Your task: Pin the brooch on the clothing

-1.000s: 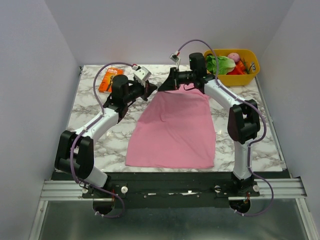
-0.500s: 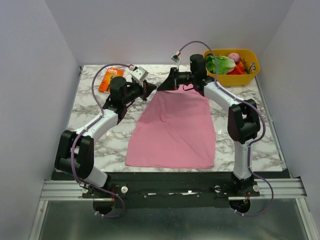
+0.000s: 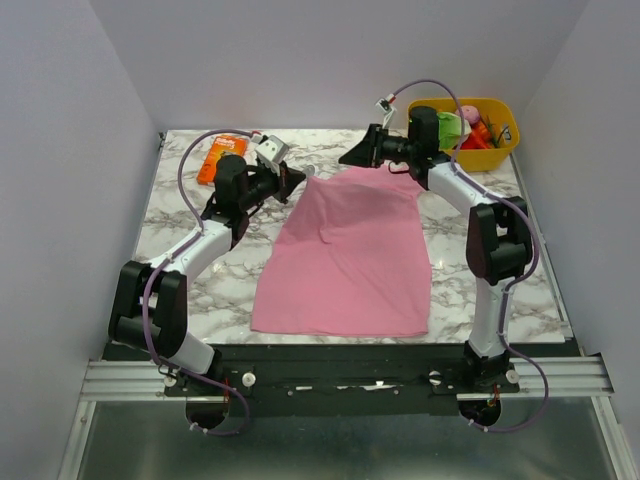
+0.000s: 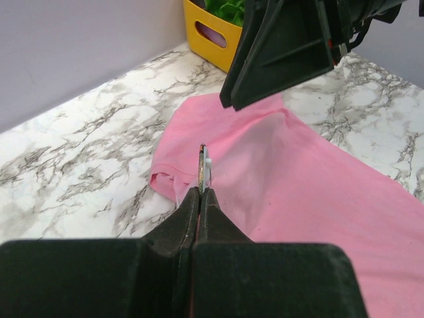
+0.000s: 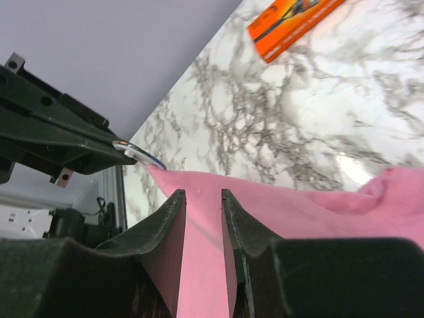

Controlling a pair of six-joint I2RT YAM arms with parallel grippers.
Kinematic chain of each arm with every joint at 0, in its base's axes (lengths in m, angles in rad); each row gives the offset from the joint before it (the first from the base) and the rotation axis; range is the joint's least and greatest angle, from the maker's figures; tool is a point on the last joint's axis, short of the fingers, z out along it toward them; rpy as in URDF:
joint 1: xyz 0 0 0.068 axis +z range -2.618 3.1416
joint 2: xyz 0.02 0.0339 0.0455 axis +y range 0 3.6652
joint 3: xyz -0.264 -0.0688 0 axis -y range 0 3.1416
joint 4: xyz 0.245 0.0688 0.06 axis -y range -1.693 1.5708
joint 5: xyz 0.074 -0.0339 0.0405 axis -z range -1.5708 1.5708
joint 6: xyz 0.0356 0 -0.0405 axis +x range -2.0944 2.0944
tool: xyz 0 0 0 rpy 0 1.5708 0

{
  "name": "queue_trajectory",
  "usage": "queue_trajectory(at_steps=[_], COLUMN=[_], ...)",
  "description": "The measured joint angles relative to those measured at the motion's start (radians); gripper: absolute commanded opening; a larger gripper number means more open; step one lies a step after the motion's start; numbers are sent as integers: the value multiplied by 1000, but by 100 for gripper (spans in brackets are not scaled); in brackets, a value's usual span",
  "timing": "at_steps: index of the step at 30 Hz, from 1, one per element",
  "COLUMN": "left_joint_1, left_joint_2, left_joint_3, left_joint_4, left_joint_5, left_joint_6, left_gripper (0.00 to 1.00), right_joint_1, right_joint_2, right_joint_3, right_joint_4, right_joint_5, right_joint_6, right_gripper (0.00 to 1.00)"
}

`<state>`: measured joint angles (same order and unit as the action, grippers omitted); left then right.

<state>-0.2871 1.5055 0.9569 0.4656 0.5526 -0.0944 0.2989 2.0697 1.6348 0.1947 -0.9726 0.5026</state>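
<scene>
marble table | grey walls | left tool pinching brooch | right tool spread

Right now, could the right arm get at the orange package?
Probably not cleanly: the left gripper, shut on the brooch, sits between the right gripper and the orange package, so it would have to go around.
</scene>
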Motion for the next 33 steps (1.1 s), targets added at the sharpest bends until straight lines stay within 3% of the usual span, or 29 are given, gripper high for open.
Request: queue_trajectory(at_steps=[20,27,33], left_joint_1=[1,-4,-12], left_joint_2=[-2,18,127], left_joint_3=[28,113,254], left_joint_4=[-110,-211,-323], left_joint_5=[-38,-153,-259], left_joint_6=[51,90,106], left_gripper=[0,0,0], right_joint_1=[2,2,2], right_joint_2=[-117,-213,-314], right_joint_3=[-87,-181,-313], right_joint_4=[14,-21,-38], right_joint_5=[92,161,219], right_joint_6=[-50,-108,-140], right_gripper=[89,96,100])
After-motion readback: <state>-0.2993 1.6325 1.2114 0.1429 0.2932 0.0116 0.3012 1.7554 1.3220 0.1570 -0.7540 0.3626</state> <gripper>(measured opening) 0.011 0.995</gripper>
